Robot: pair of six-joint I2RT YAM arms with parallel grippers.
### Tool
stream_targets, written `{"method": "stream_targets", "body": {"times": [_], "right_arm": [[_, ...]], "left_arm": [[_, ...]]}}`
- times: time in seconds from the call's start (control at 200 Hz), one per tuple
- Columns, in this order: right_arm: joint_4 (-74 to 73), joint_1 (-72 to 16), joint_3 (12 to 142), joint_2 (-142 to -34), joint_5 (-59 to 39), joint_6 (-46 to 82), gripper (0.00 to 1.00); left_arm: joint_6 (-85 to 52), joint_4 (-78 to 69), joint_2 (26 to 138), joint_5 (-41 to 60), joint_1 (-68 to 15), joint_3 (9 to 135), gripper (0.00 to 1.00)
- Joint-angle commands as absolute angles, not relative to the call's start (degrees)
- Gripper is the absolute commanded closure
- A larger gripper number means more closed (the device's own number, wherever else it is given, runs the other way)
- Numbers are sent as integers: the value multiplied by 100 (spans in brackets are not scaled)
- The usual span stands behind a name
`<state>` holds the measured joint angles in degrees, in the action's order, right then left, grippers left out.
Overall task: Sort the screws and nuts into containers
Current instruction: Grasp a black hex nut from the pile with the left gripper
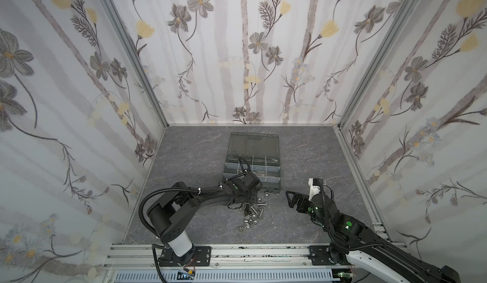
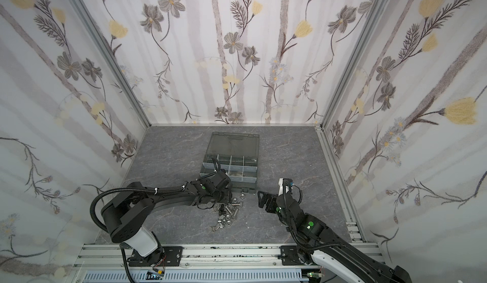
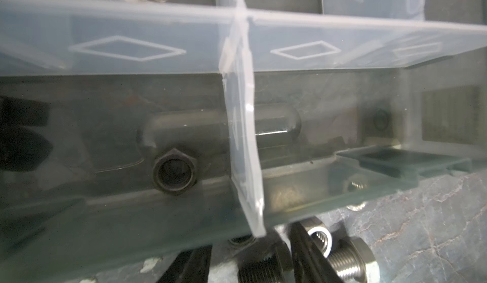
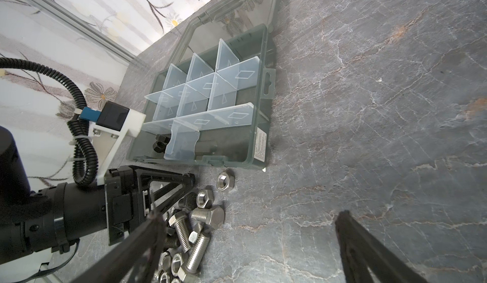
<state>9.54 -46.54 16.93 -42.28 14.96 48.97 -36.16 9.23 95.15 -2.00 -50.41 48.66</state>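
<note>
While the left end effector (image 3: 247, 244) hangs low against the front wall of the organiser case (image 4: 261, 147), its jaws stand partly apart with a black screw (image 3: 259, 265) lying between them. I cannot tell whether they have pinched it or merely straddle it. Just beside that screw lie a silver nut (image 3: 320, 239) and a silver screw (image 3: 350, 260), the near edge of the loose pile (image 1: 253, 213) of screws and nuts heaped on the desk (image 4: 369, 110) in front of the case. Inside the case, black nuts (image 4: 159, 146) already sit in the front-row compartment on the left arm's side. The other containers (image 4: 226, 89) look empty.

This appears to be a pick from the pile, with most of the sorting left to do. The next move likely calls for a firm close on the black screw, a lift over the front wall, and a drop into a compartment apart from the nuts.

Pale dividers stand up from the case floor, and latch tabs jut from the front wall, so a low carry risks snagging. The lid (image 1: 253, 144) lies open behind the case. The right end effector (image 4: 250, 215) hovers wide open and empty in front of the case, on its right-arm side, over bare desk with ample room.
</note>
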Motion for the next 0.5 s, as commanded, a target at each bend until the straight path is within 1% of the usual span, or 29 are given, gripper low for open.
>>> {"method": "stream_targets", "body": {"times": [0.0,0.145,0.345,0.495], "right_arm": [[839,-4667,1682,-4202,1582,4939,0],[817,-4666,1685,-4204,1575,4939,0],[852,-4667,1732,-4206,1625,4939,0],[945,-4667,1827,-4201,1716,4939,0]], "left_arm": [[-3542,932,9588,-410,-5054,4930,50],[-3490,943,9659,-568,-5078,4948,52],[-3419,975,9806,-615,-5106,4981,60],[-3353,1027,9831,-672,-5119,4991,63]]}}
